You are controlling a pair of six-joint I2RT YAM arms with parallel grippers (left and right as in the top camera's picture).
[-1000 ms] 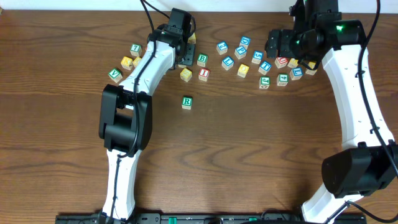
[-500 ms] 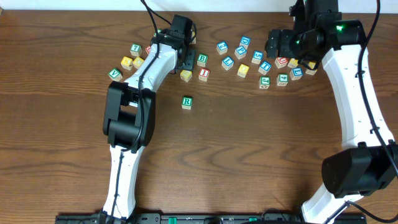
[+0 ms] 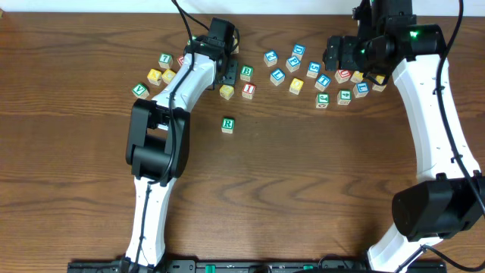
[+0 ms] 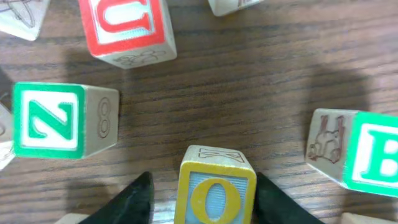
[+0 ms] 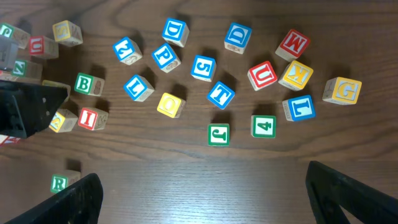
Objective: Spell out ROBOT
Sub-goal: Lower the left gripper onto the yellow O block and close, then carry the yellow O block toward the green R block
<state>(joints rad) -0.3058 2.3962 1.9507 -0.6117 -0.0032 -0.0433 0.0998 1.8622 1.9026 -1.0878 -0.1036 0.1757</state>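
Observation:
A yellow-framed O cube [image 4: 214, 193] rests on the table between the fingers of my left gripper [image 4: 205, 200]. The right finger [image 4: 277, 202] touches it; a sliver of wood shows between it and the left finger [image 4: 134, 202]. From above, the left gripper [image 3: 225, 70] hides this cube. The green B cube [image 3: 246, 73] lies just right of it. The green R cube [image 3: 228, 124] stands alone nearer the front. A blue T cube [image 5: 221, 94] and another yellow cube [image 5: 170, 104] lie in the right cluster, below my right gripper [image 5: 214, 199], which is wide open and holds nothing.
Close around the left gripper lie a green Z cube [image 4: 48, 119], a red U cube [image 4: 124, 28], a yellow cube [image 3: 226, 92] and a red I cube [image 3: 248, 89]. Several more cubes sit at the far left [image 3: 155, 76] and under the right gripper [image 3: 345, 76].
The left arm lowered slightly toward the cubes and is still moving. Its fingers have narrowed around the O cube. The right arm has not moved.

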